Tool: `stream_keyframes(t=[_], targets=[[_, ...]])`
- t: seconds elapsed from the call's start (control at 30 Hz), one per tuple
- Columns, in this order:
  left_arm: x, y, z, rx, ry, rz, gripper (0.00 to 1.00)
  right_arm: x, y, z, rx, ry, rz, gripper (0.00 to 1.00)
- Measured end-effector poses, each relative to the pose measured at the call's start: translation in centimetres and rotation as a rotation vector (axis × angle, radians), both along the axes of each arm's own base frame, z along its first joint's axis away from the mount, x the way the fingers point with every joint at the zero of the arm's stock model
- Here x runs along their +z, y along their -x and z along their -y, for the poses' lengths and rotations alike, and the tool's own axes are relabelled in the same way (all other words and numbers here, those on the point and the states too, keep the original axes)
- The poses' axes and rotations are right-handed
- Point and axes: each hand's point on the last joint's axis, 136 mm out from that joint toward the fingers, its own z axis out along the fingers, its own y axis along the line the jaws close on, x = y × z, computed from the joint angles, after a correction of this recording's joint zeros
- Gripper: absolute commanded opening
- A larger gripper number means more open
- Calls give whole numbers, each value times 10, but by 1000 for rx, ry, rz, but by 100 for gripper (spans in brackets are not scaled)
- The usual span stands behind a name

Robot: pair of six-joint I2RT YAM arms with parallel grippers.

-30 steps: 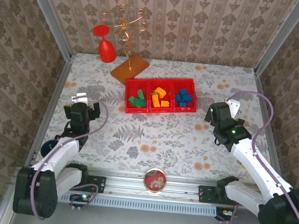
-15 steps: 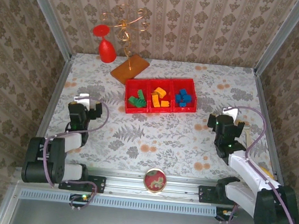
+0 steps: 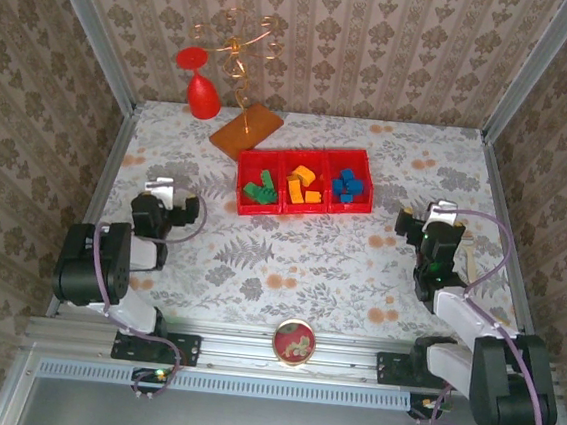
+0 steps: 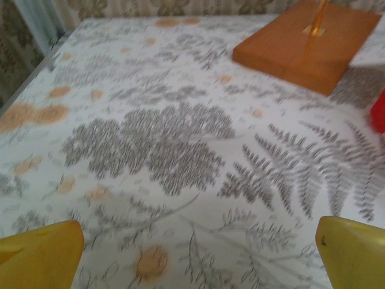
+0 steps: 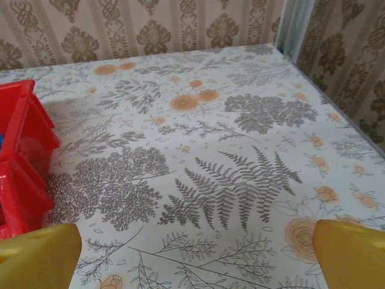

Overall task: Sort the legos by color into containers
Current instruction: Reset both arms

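Collision risk.
Left pincer (image 4: 195,256) and right pincer (image 5: 195,256) stand apart, empty; tray (image 3: 303,213) lies left of right pincer, where a sideswipe could spill legos (image 3: 347,185).

From above, one camera takes in the whole table (image 3: 358,270); both wrist cameras skim it close, facing rearward.

Both arms folded low and tight over their bases, left gripper (image 3: 158,186) near 9 o'clock in the top view, right gripper (image 3: 441,212) near 3 o'clock, each aimed toward 12, yellow fingertips (image 4: 41,254) spread wide apart.
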Motion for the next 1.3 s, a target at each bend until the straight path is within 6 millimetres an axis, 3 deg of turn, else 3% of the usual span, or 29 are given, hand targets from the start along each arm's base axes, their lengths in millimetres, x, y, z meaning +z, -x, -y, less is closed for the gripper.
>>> stream_keyframes(t=[0.1,0.33,0.57,0.77,1.3], targets=[[9,-5,6,-35,5,25,100,-11,-5,-1,23,-13,-16,100],[8,-5,10,-61,8,24,100,-27,-21,-4,79,-48,-16,100],[8,-5,10,-62,8,23,100,-56,-40,-15,154,-77,-69,100],[7,-5,10,-50,1,19,100,-42,-54,-25,213,-66,-42,100],[0,-5,1,42,-45,-16,100,-42,-54,-28,227,-52,-44,100]])
